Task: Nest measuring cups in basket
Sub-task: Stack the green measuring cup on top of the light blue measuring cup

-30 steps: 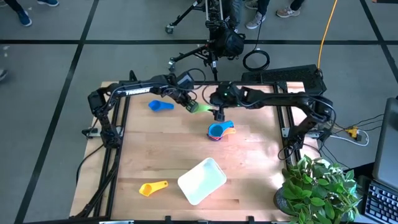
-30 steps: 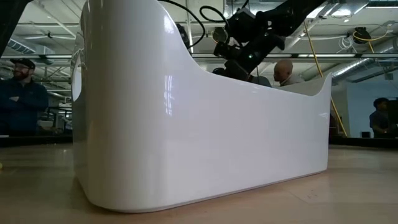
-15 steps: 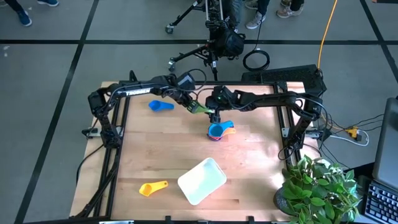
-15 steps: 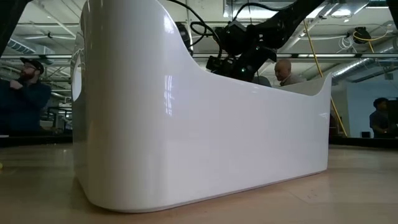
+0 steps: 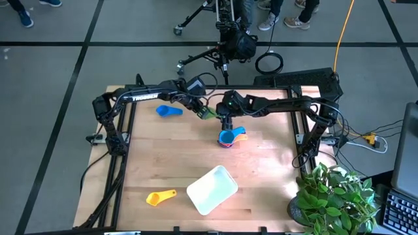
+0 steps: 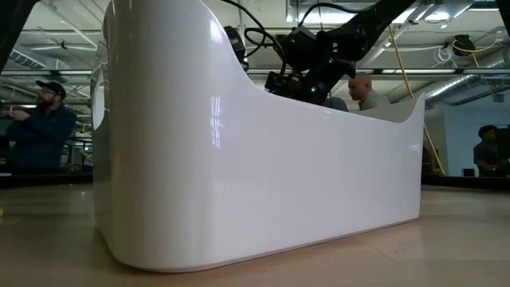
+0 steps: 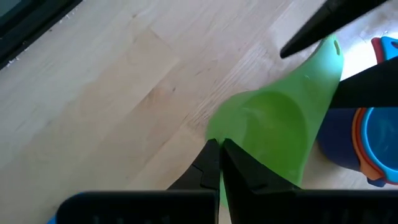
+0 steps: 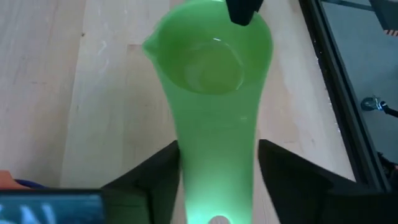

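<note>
My left gripper (image 5: pixel 206 111) is shut on the green measuring cup (image 5: pixel 210 113) at the far middle of the table. My right gripper (image 5: pixel 225 119) meets it from the right, its fingers along both sides of the green handle. Just nearer stands a stack of cups (image 5: pixel 230 136), with light blue on top and orange and dark blue below. Another light blue cup (image 5: pixel 168 111) lies on the table to the left. The yellow cup (image 5: pixel 160 196) lies near the front edge, beside the white basket (image 5: pixel 211 189). In the low view, the basket (image 6: pixel 255 159) hides the cups. My left gripper (image 7: pixel 219 163) pinches the rim of the green cup's bowl (image 7: pixel 249 155), on the side opposite the handle, between its two fingers. The cup is tilted, with its handle pointing away toward the right arm. My right gripper (image 8: pixel 217 171) has the green cup's flat handle (image 8: pixel 217 155) between its fingers, one on each long edge. The fingers lie along the handle and come from the table's right. The bowl (image 8: pixel 211 62) sticks out beyond the fingertips with its mouth turned toward this wrist.
Bare wood lies between the cup stack and the basket. Both arms cross over the table's far part. A potted plant (image 5: pixel 333 196) stands off the right front corner. People stand in the room behind (image 6: pixel 40 119).
My right gripper has moved a little down, onto the green cup's handle. My left gripper and the green cup have stayed almost where they were.
</note>
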You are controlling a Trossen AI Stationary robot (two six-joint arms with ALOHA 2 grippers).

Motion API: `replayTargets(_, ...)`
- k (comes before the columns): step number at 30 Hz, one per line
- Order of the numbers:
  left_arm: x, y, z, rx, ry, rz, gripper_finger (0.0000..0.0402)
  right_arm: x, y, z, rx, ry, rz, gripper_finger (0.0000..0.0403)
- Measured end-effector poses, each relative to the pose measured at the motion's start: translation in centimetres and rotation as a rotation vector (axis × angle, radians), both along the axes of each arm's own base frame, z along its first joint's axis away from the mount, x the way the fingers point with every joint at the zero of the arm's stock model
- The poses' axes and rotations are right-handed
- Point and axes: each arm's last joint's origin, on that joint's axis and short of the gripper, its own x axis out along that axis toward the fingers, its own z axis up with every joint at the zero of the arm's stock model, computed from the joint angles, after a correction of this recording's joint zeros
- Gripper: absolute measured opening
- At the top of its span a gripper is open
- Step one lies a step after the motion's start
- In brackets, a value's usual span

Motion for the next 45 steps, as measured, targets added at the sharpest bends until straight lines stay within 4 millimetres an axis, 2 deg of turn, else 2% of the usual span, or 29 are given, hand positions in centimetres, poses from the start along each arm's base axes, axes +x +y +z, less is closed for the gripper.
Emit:
replayTargets(4,0.0,0.0,0.0,0.002,0.0,0.0,0.0003,0.0,0.0,0.0,-0.009,0.007,0.009,0.0143)
replayTargets(6,0.0,0.0,0.0,0.003,0.0,-0.001,0.0003,0.0,0.0,0.0,-0.012,0.012,0.014,0.013)
replayTargets(15,0.0,0.0,0.0,0.002,-0.001,-0.013,0.0003,0.0,0.0,0.0,-0.018,0.012,0.015,0.0142)
replayTargets(20,0.0,0.0,0.0,-0.001,-0.003,-0.017,0.0003,-0.1,0.0,0.0,-0.014,0.016,0.012,0.0131)
replayTargets(28,0.1,-0.2,0.0,-0.009,-0.007,-0.038,0.0058,-0.6,0.2,0.3,0.007,0.038,-0.003,0.0131)
replayTargets(34,0.0,-0.3,0.0,-0.007,0.003,-0.062,0.0067,-0.9,0.2,0.3,0.067,0.042,0.008,0.0131)
replayTargets(39,-1.1,-0.7,2.1,0.026,-0.026,-0.096,0.0068,-1.7,0.0,1.3,0.113,0.031,0.015,0.0131)
replayTargets(45,-3.5,-1.7,6.8,0.155,-0.121,-0.102,0.0069,-3.2,0.5,3.5,0.171,0.007,0.056,0.0131)
